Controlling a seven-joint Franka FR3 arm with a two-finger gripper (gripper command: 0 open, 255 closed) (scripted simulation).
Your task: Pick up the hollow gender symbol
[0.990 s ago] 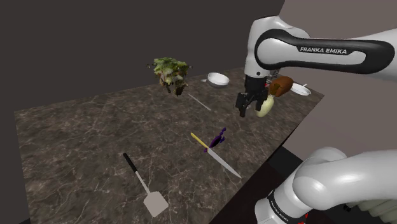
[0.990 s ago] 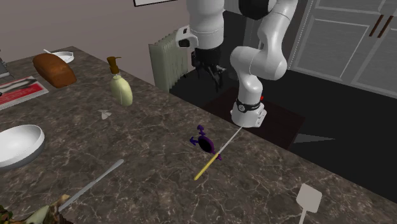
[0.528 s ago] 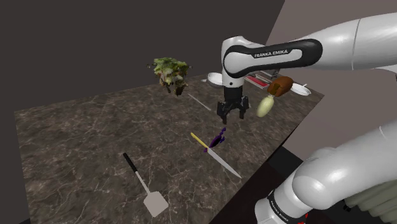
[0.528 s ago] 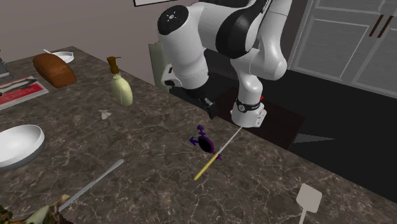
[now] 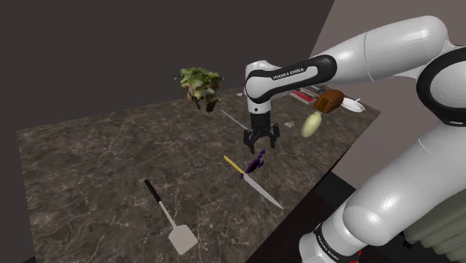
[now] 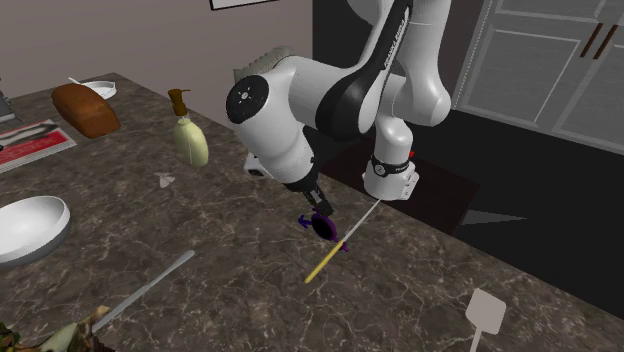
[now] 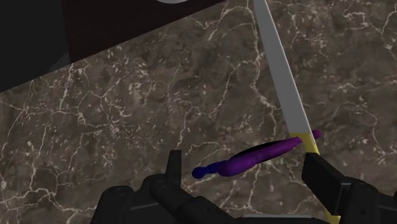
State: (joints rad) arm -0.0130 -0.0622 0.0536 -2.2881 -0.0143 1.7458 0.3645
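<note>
The hollow gender symbol [image 5: 257,160] is a dark purple ring with small arms, standing tilted on its edge on the dark marble counter [image 5: 112,164]. It touches a knife [image 5: 254,183] with a yellow handle. My black gripper [image 5: 262,145] hangs open just above the symbol, pointing straight down. In the wrist view the symbol [image 7: 254,159] lies in the gap of the gripper [image 7: 248,175], touching neither finger, and the knife blade [image 7: 280,70] runs away past the right finger. From the second exterior view the symbol [image 6: 322,225] shows just below the gripper [image 6: 318,203].
A spatula [image 5: 168,217] lies near the counter's front edge. A leafy plant [image 5: 199,86], a white bowl [image 5: 256,93], a soap bottle [image 5: 312,123] and a bread loaf [image 5: 329,100] stand further back. A long grey utensil [image 6: 150,288] lies near the large bowl [image 6: 30,225].
The arm swung from near the soap bottle toward the shoulder view's left and came down. The gripper now hangs right over the purple symbol. Nothing on the counter has moved.
</note>
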